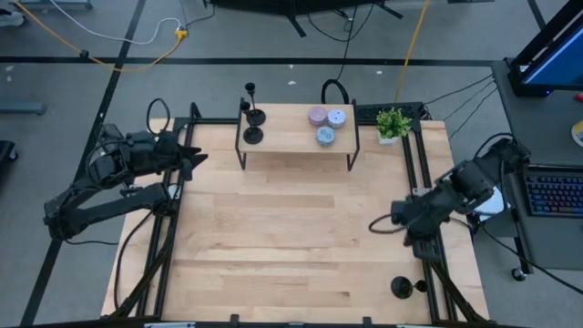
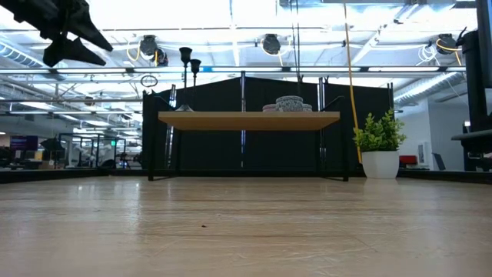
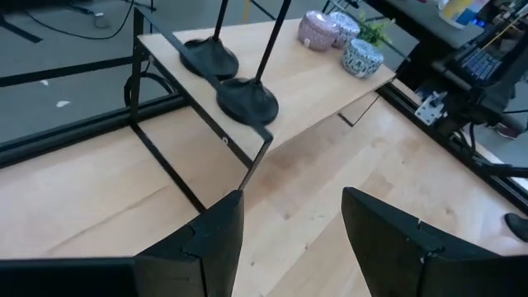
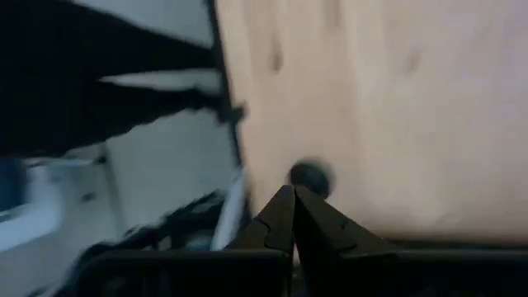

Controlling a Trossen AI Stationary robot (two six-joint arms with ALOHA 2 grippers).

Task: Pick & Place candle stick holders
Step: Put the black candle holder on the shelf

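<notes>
Hovering at the desk's (image 1: 273,228) left edge, the left gripper (image 1: 193,157) has its jaws spread and empty; just ahead of them stands a small shelf (image 1: 291,137) carrying two holders (image 1: 252,126) side by side at its near end, bases touching or nearly so; beyond these sit three round tins (image 1: 326,124); a potted plant (image 1: 393,124) stands past the shelf; the right gripper (image 1: 409,240), jaws pressed together on nothing, sits over the desk's right side; a third holder (image 1: 402,288) stands in front of those jaws, by the front right corner.
</notes>
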